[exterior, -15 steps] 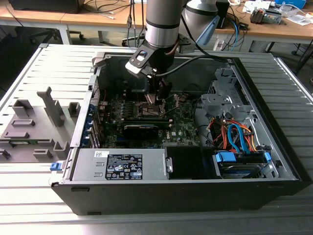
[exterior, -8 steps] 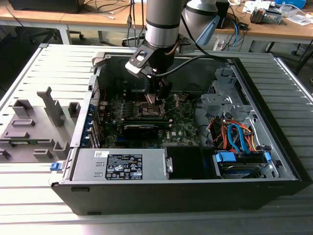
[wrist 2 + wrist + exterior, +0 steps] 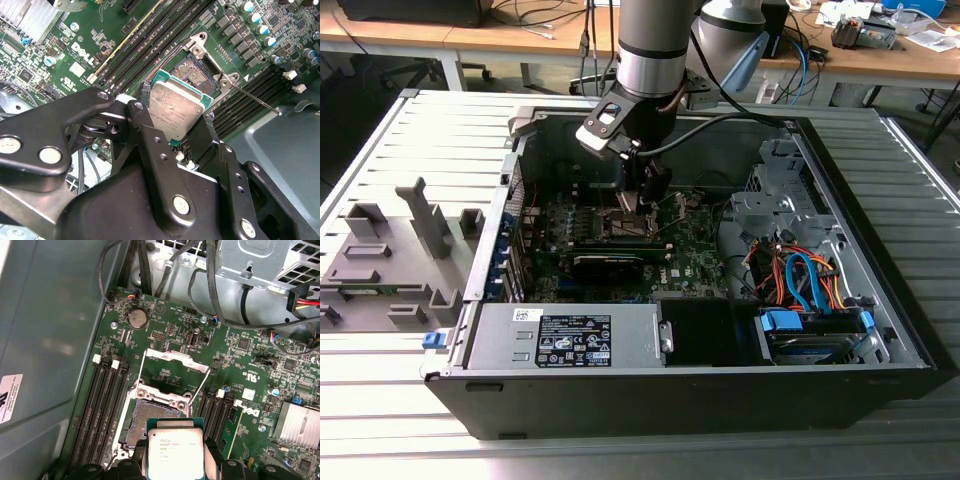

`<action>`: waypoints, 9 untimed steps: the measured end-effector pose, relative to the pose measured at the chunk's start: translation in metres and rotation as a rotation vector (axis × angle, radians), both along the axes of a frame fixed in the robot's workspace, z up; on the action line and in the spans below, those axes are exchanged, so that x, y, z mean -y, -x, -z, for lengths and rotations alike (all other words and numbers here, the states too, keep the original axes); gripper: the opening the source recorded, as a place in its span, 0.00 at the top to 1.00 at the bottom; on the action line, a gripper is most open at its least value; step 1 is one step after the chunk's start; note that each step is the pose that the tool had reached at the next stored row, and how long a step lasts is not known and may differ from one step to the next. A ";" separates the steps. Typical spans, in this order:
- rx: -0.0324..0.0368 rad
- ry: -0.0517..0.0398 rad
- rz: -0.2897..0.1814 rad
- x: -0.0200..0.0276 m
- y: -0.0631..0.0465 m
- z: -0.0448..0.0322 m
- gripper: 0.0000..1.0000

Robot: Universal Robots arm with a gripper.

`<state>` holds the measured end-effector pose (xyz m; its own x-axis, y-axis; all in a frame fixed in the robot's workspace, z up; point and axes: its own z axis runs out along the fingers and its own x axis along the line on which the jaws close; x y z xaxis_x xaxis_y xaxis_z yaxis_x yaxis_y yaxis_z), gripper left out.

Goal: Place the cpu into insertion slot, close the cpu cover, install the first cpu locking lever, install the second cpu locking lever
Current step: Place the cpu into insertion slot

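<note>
In both wrist views my gripper [image 3: 176, 131] [image 3: 175, 464] is shut on the cpu [image 3: 178, 106] [image 3: 175, 450], gripping it by two opposite edges with its silvery face showing. The chip hangs tilted just above the near edge of the insertion slot [image 3: 199, 69] [image 3: 149, 416], whose dark square socket lies bare. Beyond the socket the cpu cover [image 3: 173, 359] stands swung open. Thin wire locking levers [image 3: 141, 367] [image 3: 254, 101] stick up at the socket's sides. In the exterior view the gripper [image 3: 645, 200] reaches down into the open computer case over the motherboard.
Long black memory slots [image 3: 102, 405] [image 3: 150, 45] flank the socket on both sides. A finned heat sink [image 3: 300, 426] and black cables [image 3: 210, 285] lie nearby. The power supply [image 3: 570, 338], drive cage with coloured cables [image 3: 800, 280] and case walls [image 3: 720, 395] box in the board.
</note>
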<state>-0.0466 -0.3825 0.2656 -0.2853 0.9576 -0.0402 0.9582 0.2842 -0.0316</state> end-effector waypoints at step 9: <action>0.0000 0.0000 0.005 0.0000 0.000 0.0000 0.46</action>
